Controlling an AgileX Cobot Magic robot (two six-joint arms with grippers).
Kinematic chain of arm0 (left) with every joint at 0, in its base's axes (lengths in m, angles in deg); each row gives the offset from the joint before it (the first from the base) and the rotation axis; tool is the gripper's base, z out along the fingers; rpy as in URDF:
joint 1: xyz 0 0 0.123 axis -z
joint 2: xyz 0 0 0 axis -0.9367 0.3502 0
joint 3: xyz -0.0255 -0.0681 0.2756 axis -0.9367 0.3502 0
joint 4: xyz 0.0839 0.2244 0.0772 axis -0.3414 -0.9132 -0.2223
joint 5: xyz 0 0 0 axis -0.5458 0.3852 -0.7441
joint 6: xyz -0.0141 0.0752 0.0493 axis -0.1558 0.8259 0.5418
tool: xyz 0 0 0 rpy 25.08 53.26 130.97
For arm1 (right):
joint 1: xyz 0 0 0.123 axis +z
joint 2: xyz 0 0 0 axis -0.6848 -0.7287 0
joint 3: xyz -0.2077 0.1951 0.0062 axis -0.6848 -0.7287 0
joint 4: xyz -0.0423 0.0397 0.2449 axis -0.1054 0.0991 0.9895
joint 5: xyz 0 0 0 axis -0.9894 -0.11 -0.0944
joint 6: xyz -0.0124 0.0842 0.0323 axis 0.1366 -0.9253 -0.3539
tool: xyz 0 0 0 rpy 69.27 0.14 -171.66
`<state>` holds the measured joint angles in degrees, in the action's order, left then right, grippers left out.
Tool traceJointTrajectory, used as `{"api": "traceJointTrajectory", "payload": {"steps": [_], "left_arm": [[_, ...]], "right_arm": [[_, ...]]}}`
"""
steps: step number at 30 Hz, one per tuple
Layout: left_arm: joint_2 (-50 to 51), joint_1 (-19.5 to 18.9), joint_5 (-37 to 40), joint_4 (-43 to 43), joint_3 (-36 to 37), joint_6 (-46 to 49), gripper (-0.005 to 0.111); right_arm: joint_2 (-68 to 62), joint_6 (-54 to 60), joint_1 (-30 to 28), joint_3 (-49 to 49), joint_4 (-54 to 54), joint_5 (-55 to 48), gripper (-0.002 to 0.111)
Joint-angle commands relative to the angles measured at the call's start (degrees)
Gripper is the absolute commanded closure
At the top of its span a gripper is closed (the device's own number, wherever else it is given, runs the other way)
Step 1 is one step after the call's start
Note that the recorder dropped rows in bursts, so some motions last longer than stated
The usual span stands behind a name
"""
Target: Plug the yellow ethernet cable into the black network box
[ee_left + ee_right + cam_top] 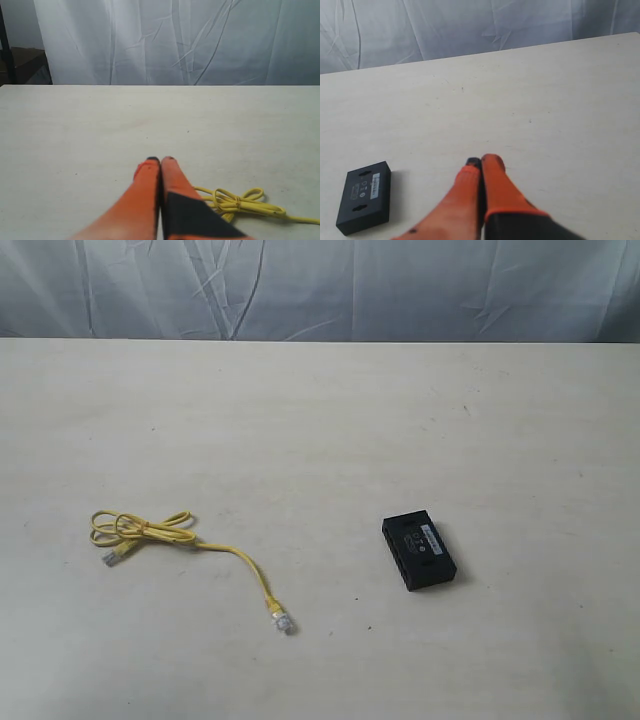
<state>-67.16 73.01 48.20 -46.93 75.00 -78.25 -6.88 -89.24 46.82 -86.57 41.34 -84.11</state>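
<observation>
The yellow ethernet cable (160,538) lies on the table at the left, its coil at the far left and one clear plug (285,622) trailing toward the middle. The black network box (420,551), with a small white label, lies flat to the right of it. Neither arm shows in the exterior view. My left gripper (160,160) is shut with nothing in it, and the cable coil (240,200) lies just beside its orange fingers. My right gripper (481,161) is shut and empty too, with the box (364,197) lying off to one side of it.
The pale table (320,420) is ringed at the back by a white curtain (320,285). A dark frame or stand (15,60) shows beyond the table's far corner in the left wrist view.
</observation>
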Motion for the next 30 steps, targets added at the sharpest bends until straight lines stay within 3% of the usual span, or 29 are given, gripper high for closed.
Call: {"api": "traceJointTrajectory", "payload": {"steps": [1,17,21,24,27,30], "left_arm": [[-0.27,-0.27,-0.61,-0.24,0.28,-0.12,0.107],[-0.27,-0.27,-20.36,-2.45,0.28,-0.12,0.107],[-0.27,-0.27,-20.77,-2.06,0.28,-0.12,0.107],[-0.27,-0.27,-20.57,3.69,0.28,-0.12,0.107],[-0.27,-0.27,-14.12,5.72,-3.71,-0.12,0.107],[3.13,-0.27,-6.40,0.23,-10.97,-0.12,0.107]], "right_arm": [[0.34,0.18,-0.41,-0.22,-0.06,0.84,0.109],[0.34,0.18,-0.41,-0.22,-0.06,0.84,0.109],[0.34,0.18,-0.41,-0.22,-0.06,0.84,0.109],[0.34,0.18,-0.41,-0.22,-0.06,0.84,0.109],[0.34,0.18,-0.41,-0.22,-0.06,0.84,0.109],[0.34,0.18,-0.41,-0.22,-0.06,0.84,0.109]]}}
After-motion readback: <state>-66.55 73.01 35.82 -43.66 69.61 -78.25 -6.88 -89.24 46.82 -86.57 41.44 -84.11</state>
